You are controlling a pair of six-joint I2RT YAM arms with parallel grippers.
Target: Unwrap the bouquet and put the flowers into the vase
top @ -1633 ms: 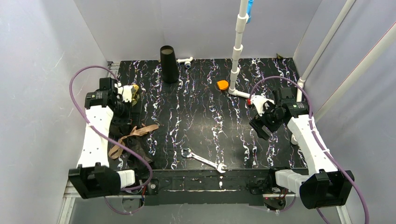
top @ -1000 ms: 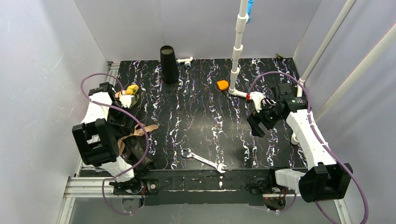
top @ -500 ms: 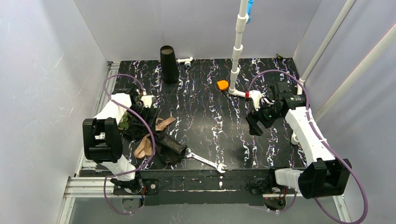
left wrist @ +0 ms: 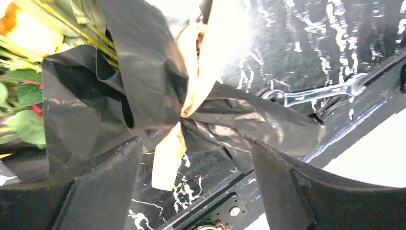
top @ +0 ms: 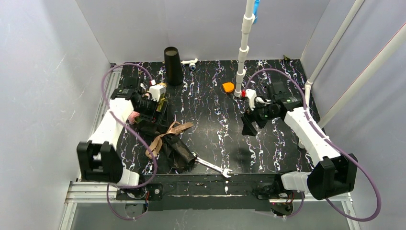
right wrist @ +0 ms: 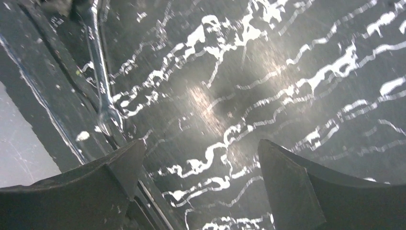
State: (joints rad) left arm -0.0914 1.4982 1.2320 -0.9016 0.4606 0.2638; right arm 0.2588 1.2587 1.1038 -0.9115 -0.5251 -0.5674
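Left gripper (top: 155, 110), jaws apart, hovers over the tan ribbon knot of the crinkled black-paper bouquet (top: 173, 144) on the tabletop (top: 215, 120), well apart from the tall matte black vase (top: 172, 66). Left wrist: it looks soft and light; leave the tan ribbon knot (left wrist: 184, 112) to the right gripper. Right wrist: right gripper (right wrist: 201, 149) spread, empty.

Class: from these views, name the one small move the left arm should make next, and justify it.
Probably move the left gripper back left, away from the tan-brown ribbon, as the right gripper goes to it. The bouquet's crinkled black wrapping paper is still tied at the knot, which lies between the open fingers, so the flowers cannot come free yet.
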